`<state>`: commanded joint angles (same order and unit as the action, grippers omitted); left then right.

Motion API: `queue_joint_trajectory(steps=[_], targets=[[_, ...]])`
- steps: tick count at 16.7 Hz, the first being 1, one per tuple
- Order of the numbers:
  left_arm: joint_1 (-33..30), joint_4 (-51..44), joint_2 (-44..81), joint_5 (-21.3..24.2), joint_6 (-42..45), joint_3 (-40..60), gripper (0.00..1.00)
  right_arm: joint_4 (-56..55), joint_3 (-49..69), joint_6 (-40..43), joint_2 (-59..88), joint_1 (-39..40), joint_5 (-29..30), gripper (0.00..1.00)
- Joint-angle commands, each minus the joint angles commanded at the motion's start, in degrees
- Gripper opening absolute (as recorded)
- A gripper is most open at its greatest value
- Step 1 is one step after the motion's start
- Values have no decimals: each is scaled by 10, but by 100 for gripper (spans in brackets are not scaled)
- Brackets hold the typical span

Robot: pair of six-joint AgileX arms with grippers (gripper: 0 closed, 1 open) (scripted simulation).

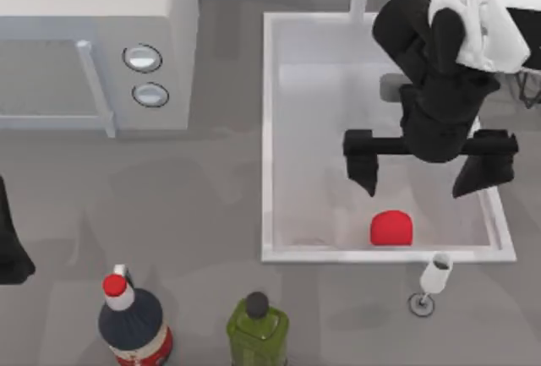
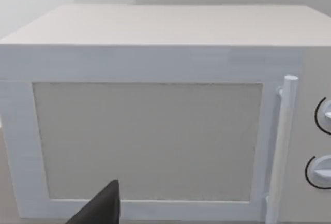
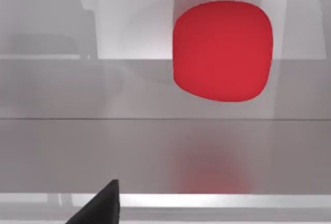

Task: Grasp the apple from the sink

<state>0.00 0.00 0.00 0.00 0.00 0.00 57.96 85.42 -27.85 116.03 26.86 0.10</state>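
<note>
- The right gripper point(image 1: 429, 176) hangs wide open and empty above the sink point(image 1: 269, 129), not over the apple point(image 1: 391, 228).
- Dropping straight down, it might miss or bump it.

The right gripper point(image 1: 429, 176) is held spread wide above the sink point(image 1: 268, 129); the left arm point(image 1: 12, 239) is parked well apart.

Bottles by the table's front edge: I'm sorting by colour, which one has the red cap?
The dark blue bottle, the leftmost one, has the red cap; the green bottle beside it has a dark cap.
</note>
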Motion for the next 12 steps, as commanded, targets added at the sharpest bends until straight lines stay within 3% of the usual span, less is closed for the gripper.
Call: queue_joint_trajectory(steps=[8, 12], targets=[[0, 0, 0, 0, 0, 0, 100, 7, 12, -4, 19, 2, 0, 100], [0, 0, 0, 0, 0, 0, 100, -59, -15, -5, 64, 3, 0, 100]])
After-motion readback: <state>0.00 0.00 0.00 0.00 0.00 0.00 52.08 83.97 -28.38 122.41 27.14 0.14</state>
